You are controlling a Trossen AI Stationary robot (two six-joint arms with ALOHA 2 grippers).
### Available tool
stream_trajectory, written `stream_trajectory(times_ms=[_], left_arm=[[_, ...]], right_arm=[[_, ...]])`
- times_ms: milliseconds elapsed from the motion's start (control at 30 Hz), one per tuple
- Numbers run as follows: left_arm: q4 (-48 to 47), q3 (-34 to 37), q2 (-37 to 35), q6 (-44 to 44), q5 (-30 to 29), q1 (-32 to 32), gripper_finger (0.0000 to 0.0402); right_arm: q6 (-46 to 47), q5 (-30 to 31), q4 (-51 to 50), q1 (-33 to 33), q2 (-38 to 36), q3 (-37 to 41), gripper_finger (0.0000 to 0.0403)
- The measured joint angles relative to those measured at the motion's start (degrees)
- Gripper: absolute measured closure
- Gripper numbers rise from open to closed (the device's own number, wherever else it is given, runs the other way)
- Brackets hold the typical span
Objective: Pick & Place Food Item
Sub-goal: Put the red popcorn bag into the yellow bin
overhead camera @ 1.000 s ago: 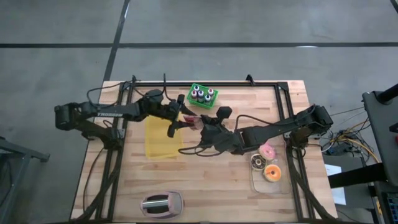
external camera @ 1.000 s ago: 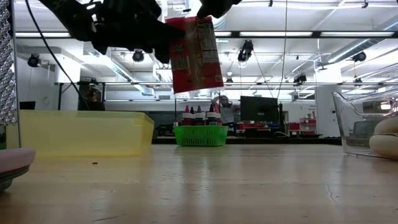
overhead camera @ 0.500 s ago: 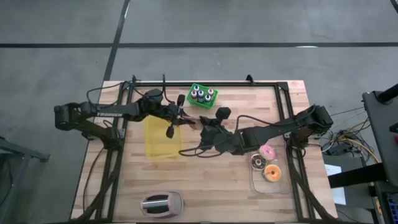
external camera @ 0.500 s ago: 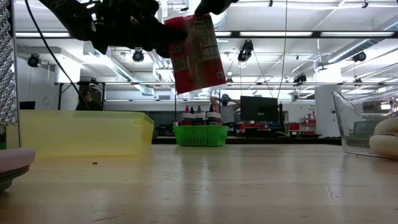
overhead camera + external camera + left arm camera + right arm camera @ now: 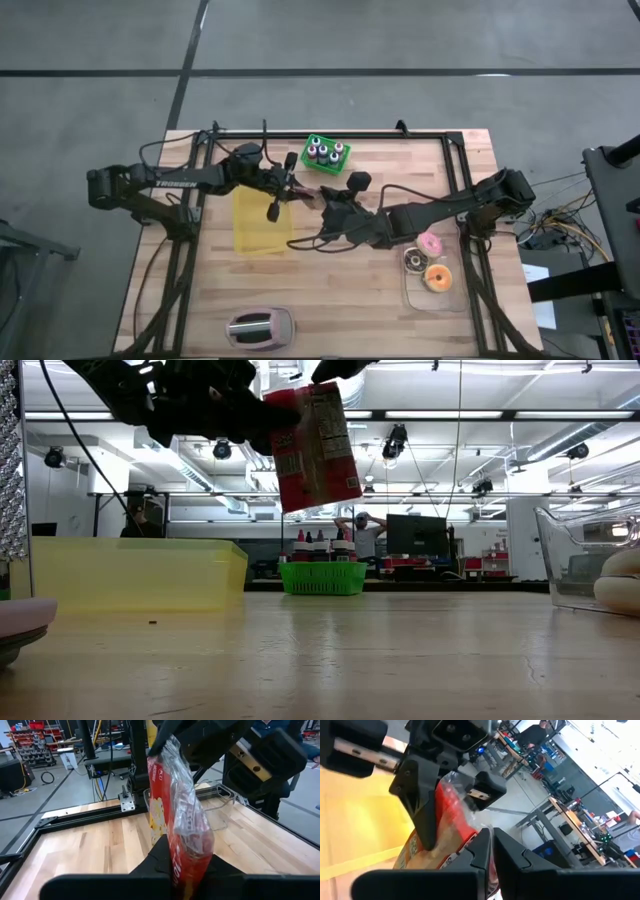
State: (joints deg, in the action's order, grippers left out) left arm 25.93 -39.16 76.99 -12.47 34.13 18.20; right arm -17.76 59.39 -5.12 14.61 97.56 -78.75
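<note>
Both grippers clamp one red snack bag in the air over the table.

The left gripper (image 5: 296, 190) is closed on the bag (image 5: 312, 448) from one side, and the right gripper (image 5: 322, 200) pinches its other end; the bag hangs tilted above the table (image 5: 340, 290), between the yellow bin (image 5: 262, 222) and the green basket (image 5: 327, 155) of bottles. The bag's back carries a white printed panel and a barcode, too small to read. The left arm reaches in level from the left, with "TROSSEN" in white on its link (image 5: 172, 183); the right arm stretches high across from the right. A clear tray (image 5: 434, 290) of donuts sits right; a pink toaster (image 5: 261, 327) stands at the near edge.
</note>
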Motion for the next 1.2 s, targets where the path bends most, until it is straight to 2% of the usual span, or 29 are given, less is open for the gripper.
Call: stream_trajectory(times_ms=[267, 467, 633, 767, 933, 1200], left_arm=[[-2.42, 0.13, -0.03, -1.14, -0.94, -0.04, 0.0383], [-3.45, 0.13, -1.11, -2.32, -2.61, -0.03, 0.0383], [-8.00, 0.13, -5.62, -4.91, -5.91, 0.15, 0.0383], [-14.34, 0.11, -12.19, -7.84, -11.04, 0.15, 0.0383], [-23.62, 0.11, -21.61, -10.92, -19.26, 0.17, 0.0383], [-35.04, 2.45, -31.73, -10.74, -27.69, 0.00, 0.0383]], right_arm=[[-0.71, 0.99, -0.87, -0.09, 0.00, -3.07, 0.0326], [1.52, 0.95, -9.65, -0.27, 0.00, -7.96, 0.0265], [4.52, 2.84, -18.83, -0.66, 0.00, -11.37, 0.0205], [4.71, 5.60, -22.78, -0.66, -0.62, -11.58, 0.0170], [7.68, 4.33, -24.90, -0.66, -2.84, -8.92, 0.0157], [11.96, 0.59, -24.63, -0.66, -6.17, -1.04, 0.0156]])
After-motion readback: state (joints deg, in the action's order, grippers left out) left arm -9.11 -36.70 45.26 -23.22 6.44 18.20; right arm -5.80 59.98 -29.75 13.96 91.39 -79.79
